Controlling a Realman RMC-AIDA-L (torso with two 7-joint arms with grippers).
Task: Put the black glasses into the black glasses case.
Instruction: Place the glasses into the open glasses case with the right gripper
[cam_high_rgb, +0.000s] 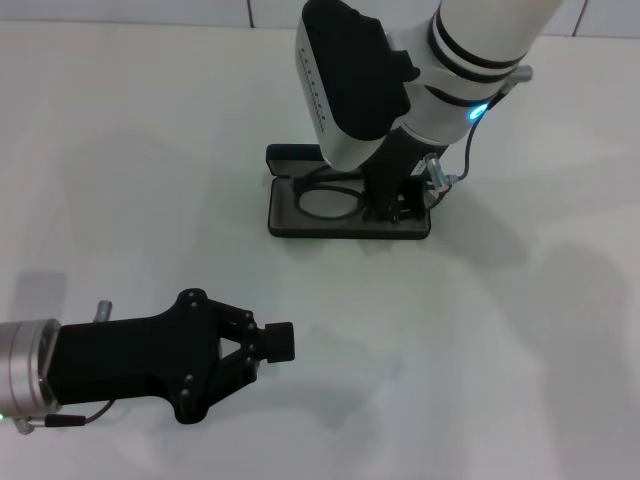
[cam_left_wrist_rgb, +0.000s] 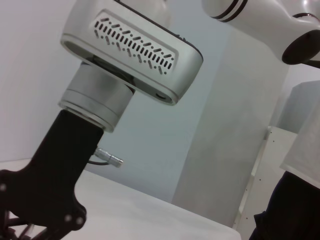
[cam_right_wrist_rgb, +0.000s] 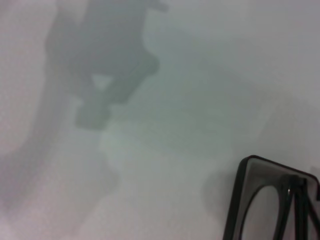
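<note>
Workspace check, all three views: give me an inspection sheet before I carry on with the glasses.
Surface: white table, bare around the case.
Job's things: case open at centre; glasses lie inside it, one lens plainly showing, the rest behind the right arm.
Clutter: nothing seen.
Grippers: right gripper down in the case at the right end of the glasses; its fingers are nearly closed. Left gripper idle over the near left of the table, shut and empty.
Cables: a thin cable loops at the right wrist; another trails under the left wrist.
Surroundings: tiled wall behind the table; a person stands to one side in the left wrist view.
</note>
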